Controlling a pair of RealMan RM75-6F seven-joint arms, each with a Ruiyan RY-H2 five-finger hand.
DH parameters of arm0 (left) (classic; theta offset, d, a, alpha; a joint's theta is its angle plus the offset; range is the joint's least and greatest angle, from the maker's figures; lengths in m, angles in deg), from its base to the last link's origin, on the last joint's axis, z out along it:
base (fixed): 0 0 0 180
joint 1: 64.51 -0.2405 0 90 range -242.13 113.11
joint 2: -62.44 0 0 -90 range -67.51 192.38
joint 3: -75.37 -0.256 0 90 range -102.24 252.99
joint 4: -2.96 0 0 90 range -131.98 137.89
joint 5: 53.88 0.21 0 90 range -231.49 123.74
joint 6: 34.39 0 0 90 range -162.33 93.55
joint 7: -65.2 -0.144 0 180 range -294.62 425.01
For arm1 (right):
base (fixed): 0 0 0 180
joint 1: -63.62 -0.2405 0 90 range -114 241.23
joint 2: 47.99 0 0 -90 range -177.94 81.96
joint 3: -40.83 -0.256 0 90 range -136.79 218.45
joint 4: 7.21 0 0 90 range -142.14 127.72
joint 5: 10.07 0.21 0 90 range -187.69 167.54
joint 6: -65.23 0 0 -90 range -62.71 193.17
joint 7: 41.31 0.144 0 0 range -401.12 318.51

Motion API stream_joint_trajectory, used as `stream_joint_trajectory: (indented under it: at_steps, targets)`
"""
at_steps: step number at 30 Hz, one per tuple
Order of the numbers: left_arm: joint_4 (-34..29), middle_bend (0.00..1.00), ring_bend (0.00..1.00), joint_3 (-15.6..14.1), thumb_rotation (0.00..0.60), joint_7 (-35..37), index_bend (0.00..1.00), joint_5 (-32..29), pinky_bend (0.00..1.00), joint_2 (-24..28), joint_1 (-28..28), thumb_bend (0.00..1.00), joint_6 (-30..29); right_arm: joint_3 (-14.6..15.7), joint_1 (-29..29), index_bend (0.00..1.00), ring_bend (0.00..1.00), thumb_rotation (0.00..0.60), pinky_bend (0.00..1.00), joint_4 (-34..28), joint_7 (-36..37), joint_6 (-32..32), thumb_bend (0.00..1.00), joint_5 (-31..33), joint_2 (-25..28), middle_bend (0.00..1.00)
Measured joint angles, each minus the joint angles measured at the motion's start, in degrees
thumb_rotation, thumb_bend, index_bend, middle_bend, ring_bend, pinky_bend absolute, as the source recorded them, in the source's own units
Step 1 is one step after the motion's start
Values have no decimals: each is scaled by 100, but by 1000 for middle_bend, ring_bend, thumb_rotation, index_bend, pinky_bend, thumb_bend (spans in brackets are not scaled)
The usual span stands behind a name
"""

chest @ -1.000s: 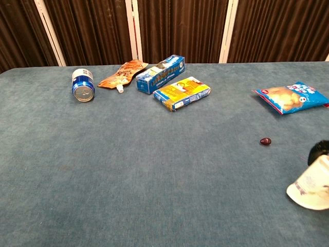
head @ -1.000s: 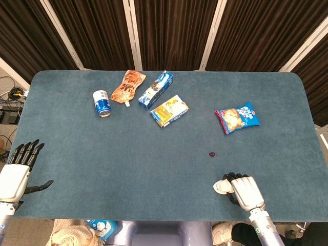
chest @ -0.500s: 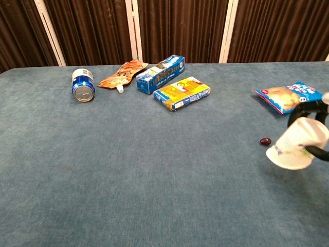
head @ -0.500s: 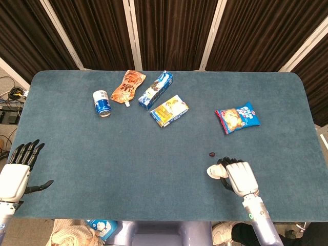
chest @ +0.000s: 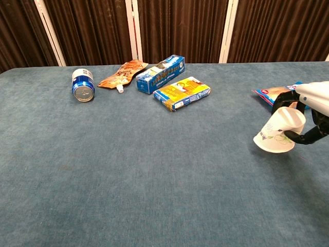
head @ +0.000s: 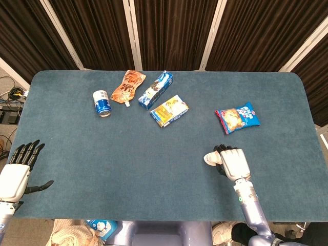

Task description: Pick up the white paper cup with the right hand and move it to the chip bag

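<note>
Chest view, right hand: I am holding my right hand (chest: 308, 116) above the blue table (chest: 154, 170), its dark fingers (chest: 281, 101) wrapping round the white paper cup (chest: 280, 133).
Cup: it is hanging tilted in that grip, mouth turned down and to the left, clear of the cloth, with a faint print showing on its side.
Head view, right hand: I am seeing the same hand (head: 231, 161) from above, with only the rim end of the cup (head: 209, 159) poking out just left of the fingers.
Left hand: my left hand (head: 18, 171) is idling at the near left corner of the table (head: 128, 164), well apart from the right, fingers spread and holding nothing.
Just beyond the right hand: the chip bag (head: 237, 117) is lying flat, a little farther from me and slightly right of the cup; from the chest camera the hand is covering most of the bag (chest: 270, 93).
Farther, left of the right hand: a yellow box (head: 169, 110) and a blue and white box (head: 155, 89) are lying close together.
Farthest left: an orange pouch (head: 128, 86) and a blue can (head: 102, 103) on its side are sitting near each other, well apart from the right hand.
</note>
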Motion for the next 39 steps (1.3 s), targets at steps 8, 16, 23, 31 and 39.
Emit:
stream_joint_trajectory:
  at_steps: [8, 16, 23, 31, 39]
  targets:
    - [-13, 0, 0, -10, 600, 22, 0, 10, 0, 10, 10, 13, 21, -41, -193, 458, 422, 600, 507, 430, 7, 4, 454, 283, -210, 367]
    - [-23, 0, 0, -28, 600, 28, 0, 20, 0, 13, 23, 13, 54, 51, -272, 93, 336, 600, 443, 701, 36, -79, 454, 363, -418, 278]
    - [-23, 0, 0, -32, 600, 24, 0, 30, 0, 11, 27, 13, 53, 183, -272, 0, 93, 600, 231, 612, -107, -205, 430, 367, -392, 4]
    - [-15, 0, 0, -34, 600, -18, 0, 48, 0, 0, 14, 13, 14, 295, -159, 0, 41, 600, 203, -55, -235, -439, 420, 393, 46, 0]
    - [8, 0, 0, -36, 600, -58, 0, 70, 0, -17, -18, 13, -55, 725, 282, 0, 0, 600, 128, -826, -22, -874, 420, -164, 1149, 0]
